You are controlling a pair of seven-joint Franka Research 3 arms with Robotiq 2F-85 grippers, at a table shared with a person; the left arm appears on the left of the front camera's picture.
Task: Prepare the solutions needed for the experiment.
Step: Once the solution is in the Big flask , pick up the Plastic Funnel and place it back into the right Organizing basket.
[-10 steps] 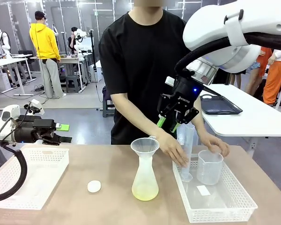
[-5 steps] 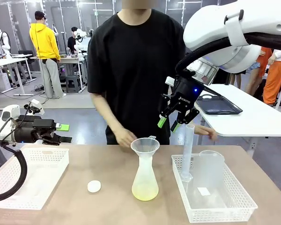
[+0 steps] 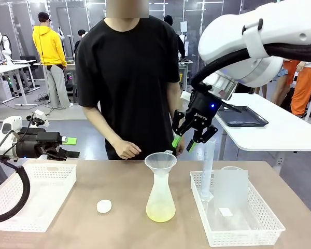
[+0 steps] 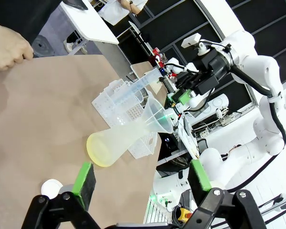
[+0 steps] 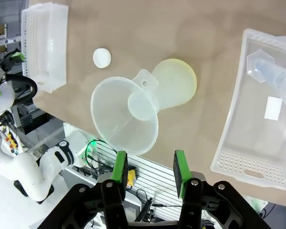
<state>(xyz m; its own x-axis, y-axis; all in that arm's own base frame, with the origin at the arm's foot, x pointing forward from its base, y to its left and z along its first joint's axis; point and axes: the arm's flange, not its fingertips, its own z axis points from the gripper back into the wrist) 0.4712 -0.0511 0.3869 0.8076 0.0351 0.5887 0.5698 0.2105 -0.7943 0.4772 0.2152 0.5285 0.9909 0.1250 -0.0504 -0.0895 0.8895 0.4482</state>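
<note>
A frosted conical flask [image 3: 160, 194] stands mid-table with a clear funnel [image 3: 160, 161] in its neck. The solutions [image 3: 160, 212] show as a shallow pale yellow layer in its base, also in the left wrist view [image 4: 99, 152] and from above [image 5: 191, 85]. My right gripper [image 3: 183, 143] hangs open just above and right of the funnel [image 5: 126, 114], nothing between its fingers [image 5: 119, 168]. My left gripper [image 3: 67, 147] is open at the far left, aimed at the flask [image 4: 121, 138]; its own view shows its jaws [image 4: 142, 176] empty.
A graduated cylinder [image 3: 207, 166] and a beaker [image 3: 231, 188] stand in the white basket [image 3: 249, 231] on the right. Another basket [image 3: 36, 199] sits at left, with a white cap [image 3: 104, 206] between it and the flask. The person's hand [image 3: 127, 150] rests at the far edge.
The person let go of the cylinder and beaker, pulled both hands out of the right basket and stepped left. My right gripper drifted slightly left and down, toward the funnel.
</note>
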